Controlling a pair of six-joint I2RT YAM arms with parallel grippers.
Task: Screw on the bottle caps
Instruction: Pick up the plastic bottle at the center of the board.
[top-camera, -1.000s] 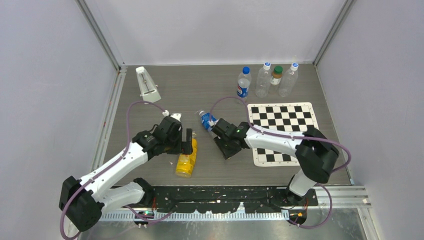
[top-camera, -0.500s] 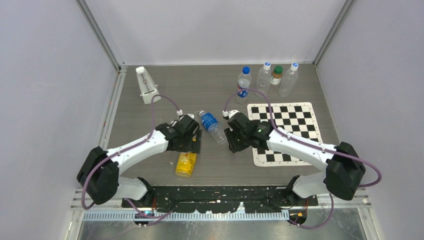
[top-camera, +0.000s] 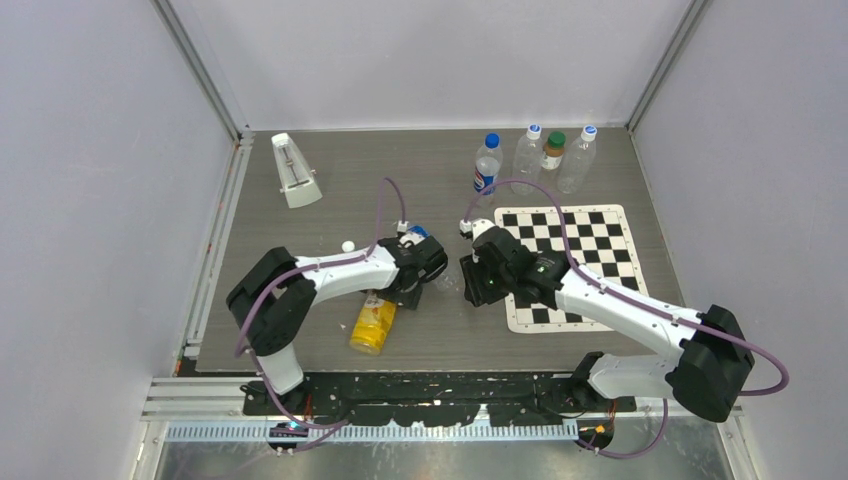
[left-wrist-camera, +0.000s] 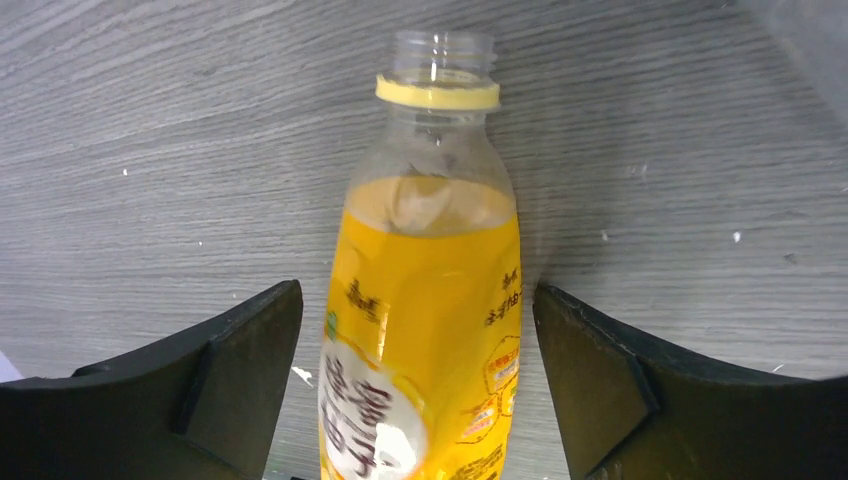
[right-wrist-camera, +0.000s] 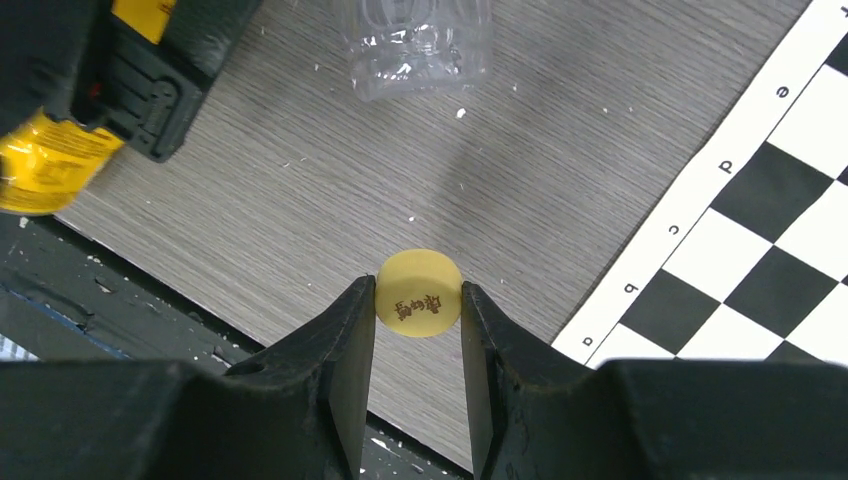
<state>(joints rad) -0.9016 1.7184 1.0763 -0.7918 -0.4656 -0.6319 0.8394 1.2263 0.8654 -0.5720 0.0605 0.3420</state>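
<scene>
An uncapped yellow bottle (left-wrist-camera: 425, 300) lies on the table, its open neck (left-wrist-camera: 440, 50) pointing away in the left wrist view. My left gripper (left-wrist-camera: 420, 385) is open and straddles its body, with a gap on each side. From above, the left gripper (top-camera: 415, 272) sits at the bottle's (top-camera: 372, 322) neck end. My right gripper (right-wrist-camera: 418, 310) is shut on the yellow bottle cap (right-wrist-camera: 420, 292), held above the table; in the top view this gripper (top-camera: 478, 284) is just right of the left one. A small white cap (top-camera: 347, 245) lies by the left arm.
A clear bottle with a blue label (top-camera: 421, 238) lies between the grippers, its base (right-wrist-camera: 420, 40) showing in the right wrist view. A checkerboard mat (top-camera: 565, 250) is on the right. Several capped bottles (top-camera: 527, 158) stand at the back, and a white wedge-shaped object (top-camera: 296, 170) at the back left.
My left arm has swung right and reached out along the yellow bottle toward its neck, its jaws narrowing slightly. The right gripper has shifted right with the yellow cap still in it.
</scene>
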